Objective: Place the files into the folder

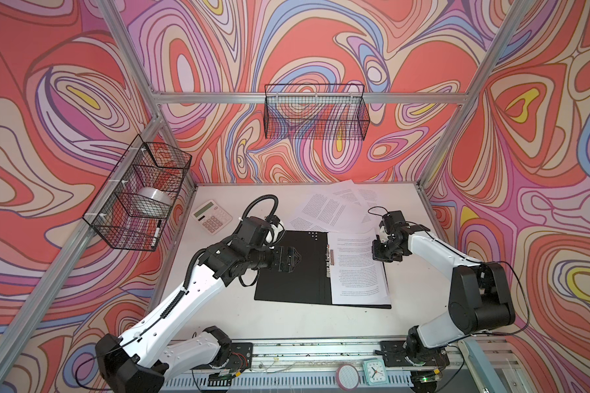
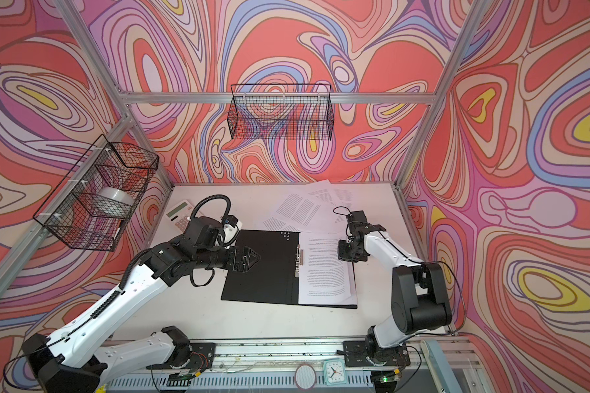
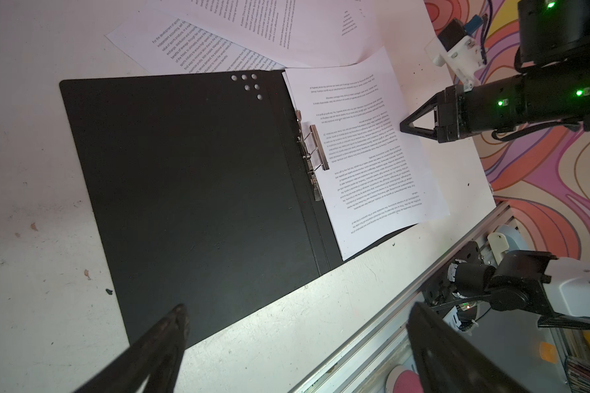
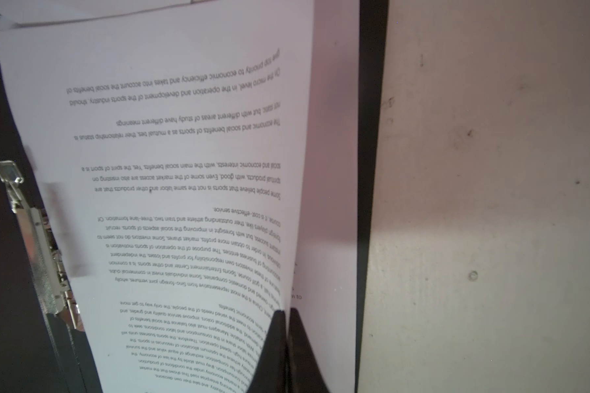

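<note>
Ideally the right gripper (image 4: 286, 313), jaws pinching a sheet (image 4: 184, 153), squares it to the folder (image 3: 184, 187) clip (image 3: 315, 149); left gripper (image 3: 297, 308) jaws gape.

Files (image 1: 358, 268) on and behind folder (image 1: 286, 272)

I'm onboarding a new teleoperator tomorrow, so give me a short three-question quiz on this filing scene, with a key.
1. True or false: the folder lies closed.
2. What is the right gripper doing?
A) It is open and holds nothing.
B) It is shut, pinching the edge of the top sheet on the folder's right half.
C) It is shut on the folder's cover.
3. Fill in: the left gripper, over the folder's bare black flap, is ____.

Key
1. False: it lies open, black inside up.
2. B
3. open
</note>
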Robot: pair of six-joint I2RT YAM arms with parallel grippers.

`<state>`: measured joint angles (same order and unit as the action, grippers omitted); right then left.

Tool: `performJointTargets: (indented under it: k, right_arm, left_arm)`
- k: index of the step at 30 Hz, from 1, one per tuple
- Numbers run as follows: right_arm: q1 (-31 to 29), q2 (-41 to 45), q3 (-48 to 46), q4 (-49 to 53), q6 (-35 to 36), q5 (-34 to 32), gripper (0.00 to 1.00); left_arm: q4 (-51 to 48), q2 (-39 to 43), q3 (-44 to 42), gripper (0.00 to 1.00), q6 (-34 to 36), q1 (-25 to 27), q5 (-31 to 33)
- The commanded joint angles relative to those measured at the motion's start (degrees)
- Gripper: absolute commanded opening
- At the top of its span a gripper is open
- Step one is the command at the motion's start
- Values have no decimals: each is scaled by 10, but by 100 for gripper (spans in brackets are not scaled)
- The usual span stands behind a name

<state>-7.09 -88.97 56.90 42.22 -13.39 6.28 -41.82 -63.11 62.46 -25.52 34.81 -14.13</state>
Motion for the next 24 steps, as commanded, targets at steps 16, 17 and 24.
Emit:
performJointTargets:
  k: [16,17,24]
  right_arm:
    - [0,-15,-11,-5,-21,10,0]
    - [-1,-15,-11,-6,-22,10,0]
    - [-1,-9,-10,-7,-37,-9,19]
  left_arm:
    - [-12,1,-3,100,-4,-9,5]
    - [-11,1,-3,100,-5,-10,5]
    - [-8,3,-6,100,-13,-12,10]
